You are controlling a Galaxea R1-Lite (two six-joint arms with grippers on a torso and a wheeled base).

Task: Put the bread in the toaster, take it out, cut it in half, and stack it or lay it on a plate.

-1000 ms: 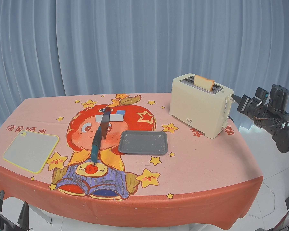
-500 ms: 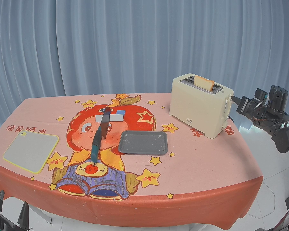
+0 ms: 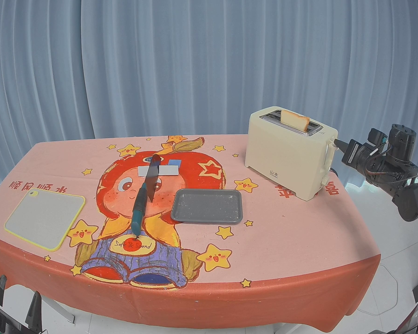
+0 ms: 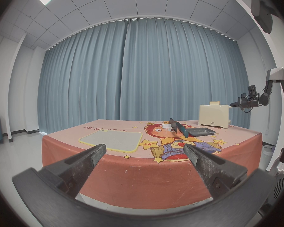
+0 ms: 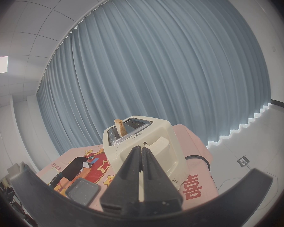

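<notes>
Head view: I see the bread (image 3: pixel 295 119) poking up from the toaster (image 3: pixel 285 158) slot, right of centre on the desk (image 3: pixel 283 242). My right gripper (image 3: pixel 337 140), fingers pressed together, sits just beside the toaster's side lever. My left gripper (image 3: pixel 17 287), fingers apart, hangs at lower left.

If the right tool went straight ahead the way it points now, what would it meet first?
Most likely the lever on the end face of the toaster. The right tool, shut, aims at that lever from the side. Depth is hard to judge, so whether any gap remains is unclear.
</notes>
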